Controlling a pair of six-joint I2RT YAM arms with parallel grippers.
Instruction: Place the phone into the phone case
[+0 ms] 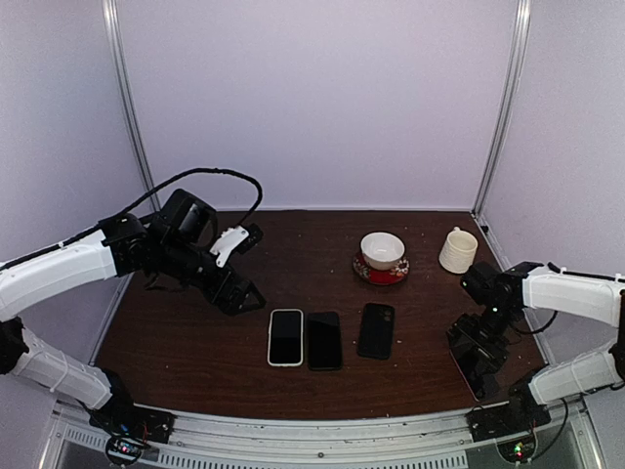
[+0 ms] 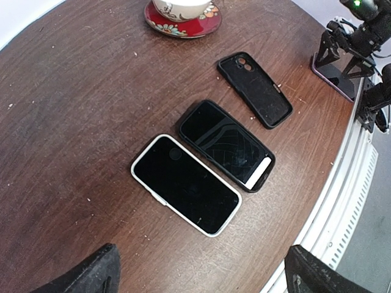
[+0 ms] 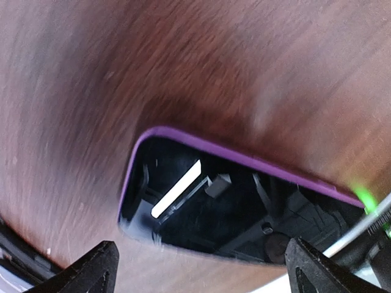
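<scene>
Jaws are seen apart on left gripper (image 2: 201,278) and right gripper (image 3: 201,274), nothing gripped. White-edged phone (image 2: 186,184) is laid flat in the middle, black phone (image 2: 226,145) just beside it, empty black case (image 2: 255,90) near, to their right. Purple-edged phone (image 3: 244,207) is seen under right gripper.

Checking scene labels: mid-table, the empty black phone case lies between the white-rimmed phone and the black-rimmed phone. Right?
No. Mid-table, the empty black phone case lies at the row's right end, apart; the black-rimmed phone lies between it and the white-rimmed phone. The top external view shows it.
</scene>
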